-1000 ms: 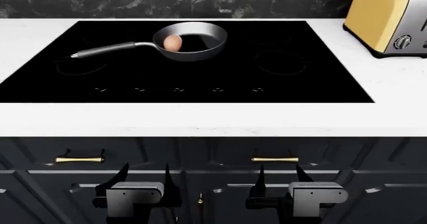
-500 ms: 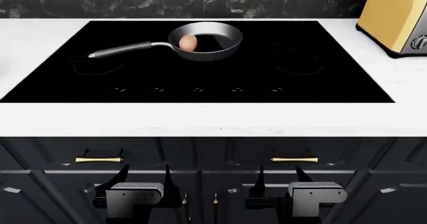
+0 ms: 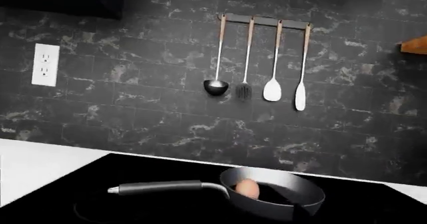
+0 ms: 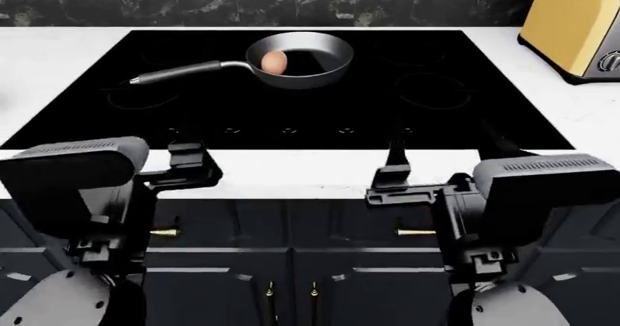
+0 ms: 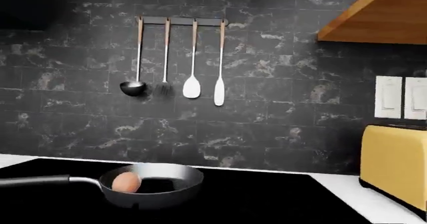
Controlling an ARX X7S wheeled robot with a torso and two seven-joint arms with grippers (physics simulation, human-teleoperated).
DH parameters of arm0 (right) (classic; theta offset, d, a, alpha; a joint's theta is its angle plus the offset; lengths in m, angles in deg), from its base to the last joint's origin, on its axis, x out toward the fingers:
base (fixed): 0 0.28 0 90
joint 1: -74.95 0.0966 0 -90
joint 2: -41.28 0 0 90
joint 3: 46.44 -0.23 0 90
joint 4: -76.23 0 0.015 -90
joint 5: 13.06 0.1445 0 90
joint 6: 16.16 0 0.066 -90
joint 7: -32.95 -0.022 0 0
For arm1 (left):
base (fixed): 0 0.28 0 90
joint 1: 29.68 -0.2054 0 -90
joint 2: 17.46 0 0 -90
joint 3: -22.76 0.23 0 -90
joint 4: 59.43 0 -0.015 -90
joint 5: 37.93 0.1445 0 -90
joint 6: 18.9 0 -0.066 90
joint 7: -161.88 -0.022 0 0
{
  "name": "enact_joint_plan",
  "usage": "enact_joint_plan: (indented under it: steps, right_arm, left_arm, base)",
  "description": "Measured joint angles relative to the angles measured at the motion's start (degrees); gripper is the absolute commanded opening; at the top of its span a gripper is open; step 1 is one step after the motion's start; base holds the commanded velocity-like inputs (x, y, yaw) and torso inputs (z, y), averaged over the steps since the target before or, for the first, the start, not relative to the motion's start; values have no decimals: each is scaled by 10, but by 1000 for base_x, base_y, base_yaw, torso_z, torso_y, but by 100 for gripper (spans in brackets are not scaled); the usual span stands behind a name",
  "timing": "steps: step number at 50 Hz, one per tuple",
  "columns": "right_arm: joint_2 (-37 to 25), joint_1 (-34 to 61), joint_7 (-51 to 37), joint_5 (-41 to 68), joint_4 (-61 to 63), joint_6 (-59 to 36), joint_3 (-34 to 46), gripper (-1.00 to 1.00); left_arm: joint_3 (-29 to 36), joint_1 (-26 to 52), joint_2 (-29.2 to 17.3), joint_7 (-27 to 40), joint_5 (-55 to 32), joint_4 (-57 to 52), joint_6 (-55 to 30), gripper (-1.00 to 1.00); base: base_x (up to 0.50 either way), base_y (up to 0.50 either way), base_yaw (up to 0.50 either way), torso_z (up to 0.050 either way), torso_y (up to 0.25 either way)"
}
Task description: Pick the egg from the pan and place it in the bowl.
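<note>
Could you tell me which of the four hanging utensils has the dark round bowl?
The ladle, at the end of the rack; the others have flat or slotted heads.

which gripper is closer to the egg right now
Left, narrowly. The egg sits in the pan at the hob's back; both grippers hang at the counter's front edge, left gripper slightly closer than right gripper.

Black cooktop (image 4: 290, 101) bears the pan (image 4: 298, 59); white counter (image 4: 58, 64) carries a toaster (image 4: 581, 28).

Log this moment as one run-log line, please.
egg: in pan on stove | bowl: not in view | left gripper: empty | right gripper: empty
</note>
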Motion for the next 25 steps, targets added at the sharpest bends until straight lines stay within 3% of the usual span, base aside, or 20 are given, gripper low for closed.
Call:
enact_joint_plan:
  steps: [4, 8, 12, 18, 25]
  right_arm:
    - [-23, 95, -26, 59, 17, -55, 5, 100]
    - [-30, 178, -18, 85, -39, -55, 14, 100]
    - [-22, 260, 14, 86, -166, -14, 27, 100]
    - [5, 371, 69, 69, -400, 81, 45, 100]
    - [26, 441, 101, 57, -561, 155, 55, 100]
  left_arm:
    - [4, 110, -2, 1, -30, 3, -49, 100]
    - [25, 211, 21, -42, -20, 92, -44, 100]
    - [47, 316, 69, -115, 9, 263, 9, 100]
    - [63, 479, 159, -239, 57, 610, 146, 100]
    - [63, 581, 220, -324, 98, 882, 245, 100]
  base:
    - [0, 0, 0, 0, 0]
    - [0, 0, 0, 0, 0]
    - [0, 0, 0, 0, 0]
    - [0, 0, 0, 0, 0]
    - [0, 0, 0, 0, 0]
